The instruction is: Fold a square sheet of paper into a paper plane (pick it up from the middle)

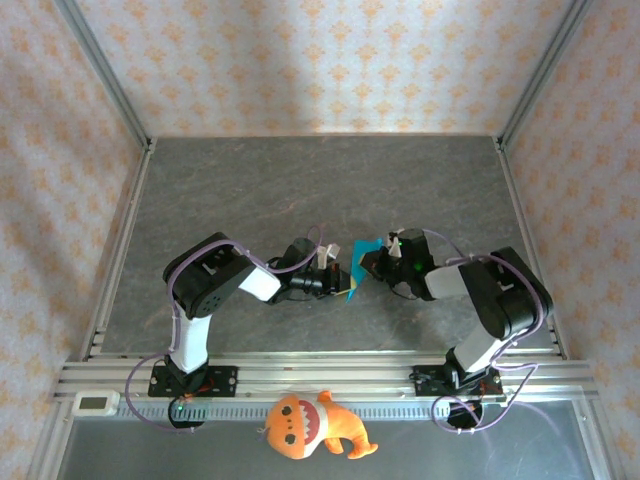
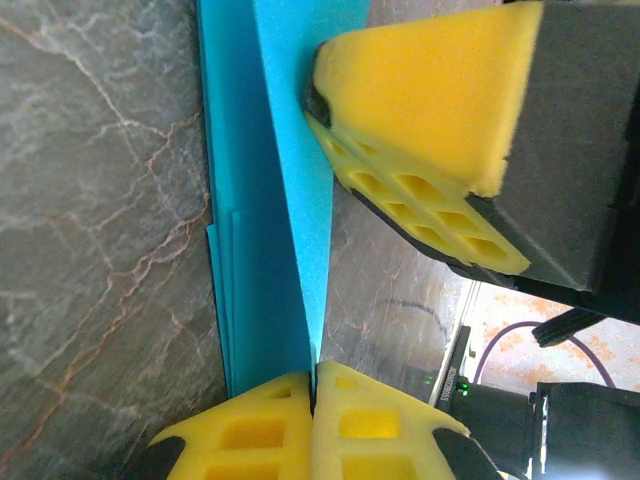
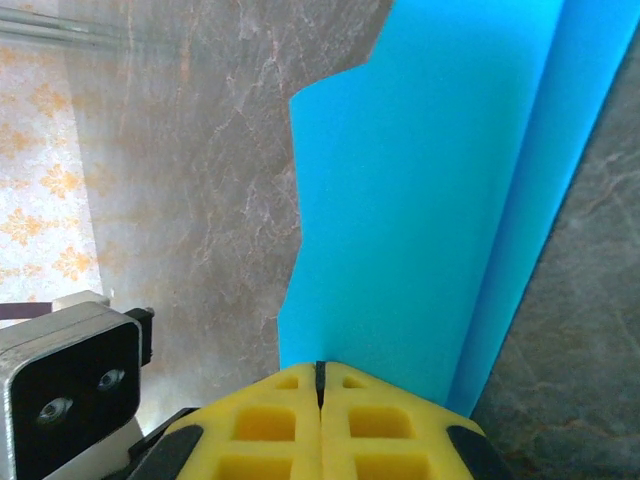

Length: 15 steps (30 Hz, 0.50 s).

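The square sheet of paper (image 1: 362, 256) is bright cyan-blue and folded into several layers, held edge-on just above the grey marble table (image 1: 300, 190) between both arms. My left gripper (image 1: 345, 281) is shut on its near end; in the left wrist view the paper (image 2: 265, 200) runs straight into the seam of the closed gripper (image 2: 313, 385). My right gripper (image 1: 374, 258) is shut on the other side. In the right wrist view a broad blue flap of the paper (image 3: 420, 200) rises from that closed gripper (image 3: 321, 370). The right gripper's yellow pads (image 2: 420, 110) press on the paper in the left wrist view.
An orange plush toy (image 1: 310, 428) lies on the front rail between the arm bases. A small white device (image 1: 97, 402) sits at the front left. Aluminium frame posts (image 1: 110, 90) and wallpapered walls enclose the table. The left arm's wrist camera housing (image 3: 70, 390) sits close to the right gripper.
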Each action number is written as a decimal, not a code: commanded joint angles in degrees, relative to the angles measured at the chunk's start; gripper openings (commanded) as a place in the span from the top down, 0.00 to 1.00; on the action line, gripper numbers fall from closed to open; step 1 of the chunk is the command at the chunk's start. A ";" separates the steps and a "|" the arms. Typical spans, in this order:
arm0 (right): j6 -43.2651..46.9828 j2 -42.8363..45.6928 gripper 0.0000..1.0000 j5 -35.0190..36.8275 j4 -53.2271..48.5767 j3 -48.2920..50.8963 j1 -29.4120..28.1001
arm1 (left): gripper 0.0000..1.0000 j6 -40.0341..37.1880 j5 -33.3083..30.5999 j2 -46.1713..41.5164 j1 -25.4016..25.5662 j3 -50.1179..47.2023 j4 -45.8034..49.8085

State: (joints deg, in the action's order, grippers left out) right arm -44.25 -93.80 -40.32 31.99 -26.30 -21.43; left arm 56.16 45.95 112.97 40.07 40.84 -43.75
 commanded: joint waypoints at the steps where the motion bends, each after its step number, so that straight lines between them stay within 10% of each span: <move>1: 1.77 -1.88 0.94 1.45 -2.27 -1.33 0.34 | 1.00 -2.02 -5.05 3.40 -0.04 -1.18 7.37; 15: 4.55 -4.69 0.95 4.94 -9.84 -2.63 0.35 | 0.83 -6.80 -8.31 -1.71 0.00 -1.63 14.41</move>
State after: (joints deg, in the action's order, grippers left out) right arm -41.85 -95.53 -40.77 27.33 -28.99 -21.41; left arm 53.67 43.88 111.02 40.25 41.04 -39.81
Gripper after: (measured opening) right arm 0.053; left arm 0.157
